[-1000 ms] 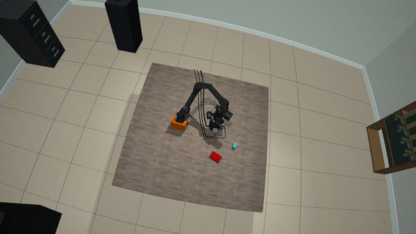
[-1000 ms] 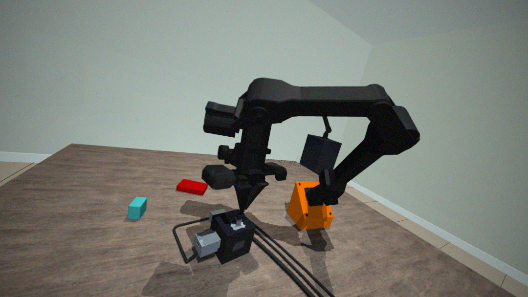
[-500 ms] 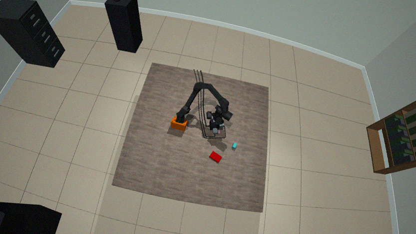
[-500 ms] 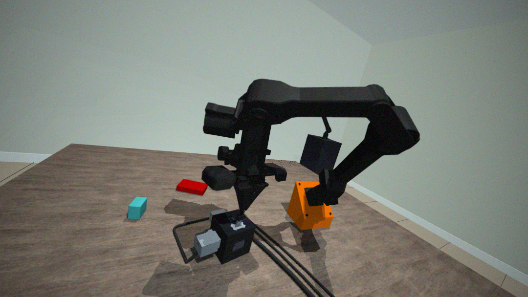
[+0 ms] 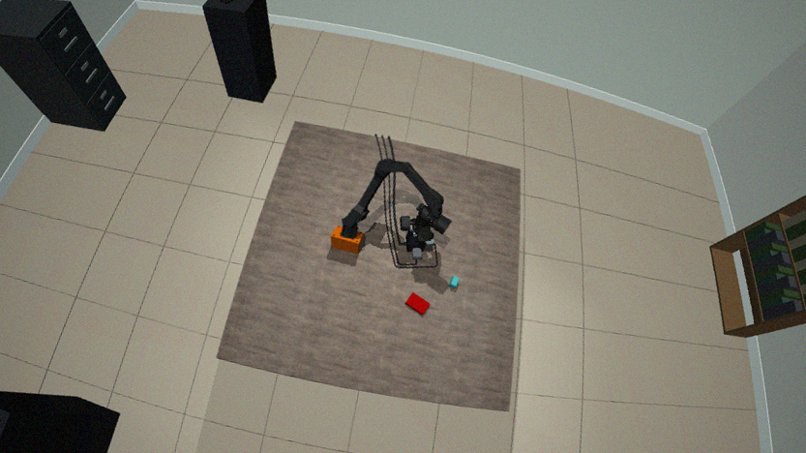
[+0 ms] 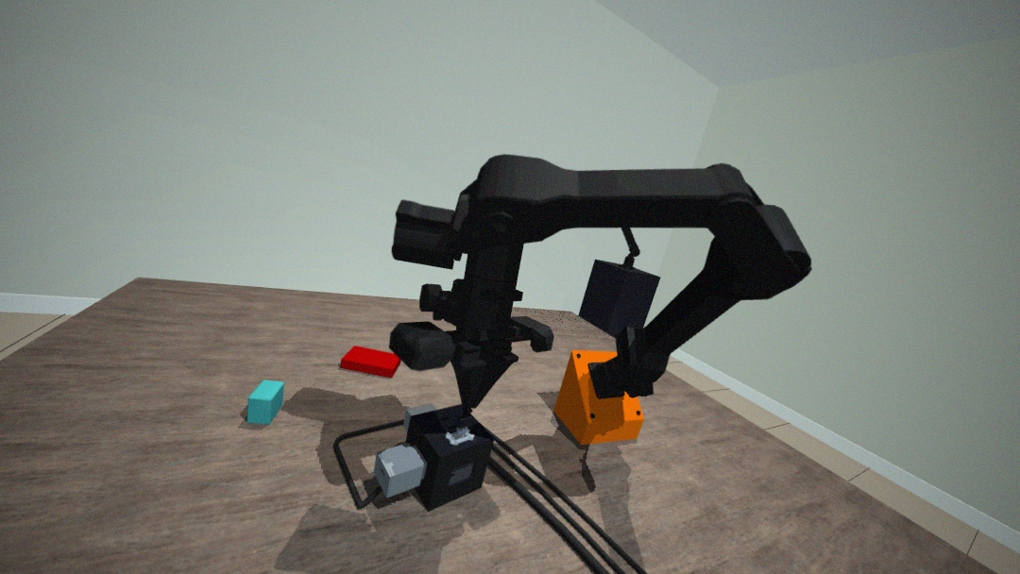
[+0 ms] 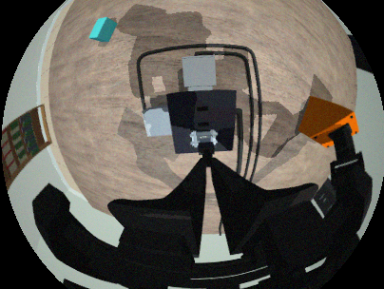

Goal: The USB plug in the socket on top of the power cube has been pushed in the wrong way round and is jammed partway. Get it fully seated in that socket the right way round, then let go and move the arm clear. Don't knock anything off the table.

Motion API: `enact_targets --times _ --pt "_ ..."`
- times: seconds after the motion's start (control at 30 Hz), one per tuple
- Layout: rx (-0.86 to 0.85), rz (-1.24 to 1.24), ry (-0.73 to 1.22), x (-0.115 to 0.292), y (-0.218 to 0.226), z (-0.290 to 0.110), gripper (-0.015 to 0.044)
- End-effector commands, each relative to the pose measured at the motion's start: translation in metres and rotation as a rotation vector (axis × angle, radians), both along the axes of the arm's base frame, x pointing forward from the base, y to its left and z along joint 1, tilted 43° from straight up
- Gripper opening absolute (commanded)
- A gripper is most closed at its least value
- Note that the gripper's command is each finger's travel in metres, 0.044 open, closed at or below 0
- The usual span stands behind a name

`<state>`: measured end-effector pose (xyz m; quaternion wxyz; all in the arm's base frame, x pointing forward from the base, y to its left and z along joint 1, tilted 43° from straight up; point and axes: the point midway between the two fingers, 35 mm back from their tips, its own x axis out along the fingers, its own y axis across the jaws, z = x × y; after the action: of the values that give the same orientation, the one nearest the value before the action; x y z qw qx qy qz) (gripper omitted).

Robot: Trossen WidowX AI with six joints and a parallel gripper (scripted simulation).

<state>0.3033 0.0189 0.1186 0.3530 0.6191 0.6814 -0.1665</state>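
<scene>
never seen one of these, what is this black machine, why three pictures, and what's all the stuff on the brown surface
It is one jointed black robot arm on an orange base, ending in a two-finger gripper. The three pictures show one moment: from the ceiling, from the side, and from a camera on the wrist looking down past the fingers. On the wooden table top stand a black power cube with grey plugs in its sides and black cables, a small teal block and a flat red block. The gripper is shut on the pale USB plug on top of the cube.
</scene>
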Motion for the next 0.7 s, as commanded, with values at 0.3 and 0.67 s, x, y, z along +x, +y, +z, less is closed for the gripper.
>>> enact_targets --times 0.3,0.67 --pt "0.003 -0.003 -0.001 0.0005 0.0013 -0.0008 0.0" --pt "0.003 -0.003 -0.001 0.0006 0.0022 -0.0017 0.0"
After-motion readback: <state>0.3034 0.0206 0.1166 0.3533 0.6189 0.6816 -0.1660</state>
